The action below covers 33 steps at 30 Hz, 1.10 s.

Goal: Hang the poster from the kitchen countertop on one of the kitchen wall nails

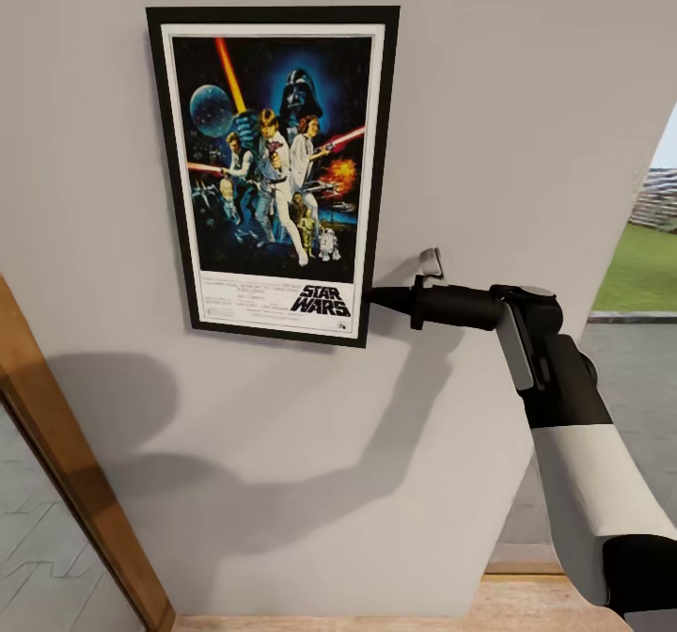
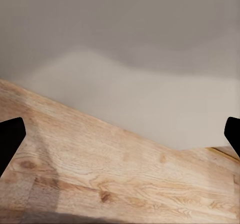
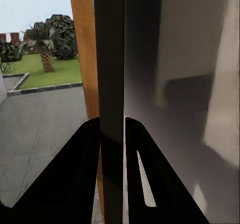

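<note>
grey wall [image 1: 527,96] behind the star wars poster [image 1: 273,176], held upright. right end effector [image 1: 376,296] pinches the frame's lower right edge. left end effector [image 2: 120,139] spread above wooden floor [image 2: 100,179].

Wall [image 1: 489,96] bare right of poster [image 1: 273,171] — open doorway [image 1: 649,265] beyond; wood frame [image 1: 66,463] blocks lower left.
</note>
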### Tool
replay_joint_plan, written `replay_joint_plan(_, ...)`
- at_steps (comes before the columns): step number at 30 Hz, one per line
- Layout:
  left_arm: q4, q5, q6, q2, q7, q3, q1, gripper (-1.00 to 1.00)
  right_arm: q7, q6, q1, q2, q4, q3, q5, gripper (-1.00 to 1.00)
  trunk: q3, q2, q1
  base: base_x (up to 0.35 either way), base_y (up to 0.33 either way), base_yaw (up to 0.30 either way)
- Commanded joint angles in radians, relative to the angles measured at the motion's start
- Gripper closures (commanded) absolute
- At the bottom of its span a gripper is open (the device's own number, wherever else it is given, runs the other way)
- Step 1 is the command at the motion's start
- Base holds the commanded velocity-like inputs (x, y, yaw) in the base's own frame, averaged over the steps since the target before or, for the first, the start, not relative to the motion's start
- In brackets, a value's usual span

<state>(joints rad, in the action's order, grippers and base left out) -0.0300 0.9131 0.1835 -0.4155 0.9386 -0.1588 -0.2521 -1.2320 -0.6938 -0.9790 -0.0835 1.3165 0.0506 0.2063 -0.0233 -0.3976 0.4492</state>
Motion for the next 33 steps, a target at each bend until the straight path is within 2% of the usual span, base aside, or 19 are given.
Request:
replay_joint_plan(1, 0.001, 0.006, 0.007, 0.000, 0.002, -0.008, -0.001, -1.00, -0.001, -0.010, -0.001, -0.001, 0.000, 0.002, 0.008, 1.00, -0.002, -0.002, 0.001, 0.063, 0.000, 0.000)
replay_joint_plan(33, 0.000, 0.007, 0.007, 0.000, 0.002, -0.010, -0.001, -1.00, -0.002, -0.012, -0.001, -0.002, 0.000, -0.002, 0.023, 1.00, -0.002, -0.002, 0.001, 0.006, 0.000, 0.000)
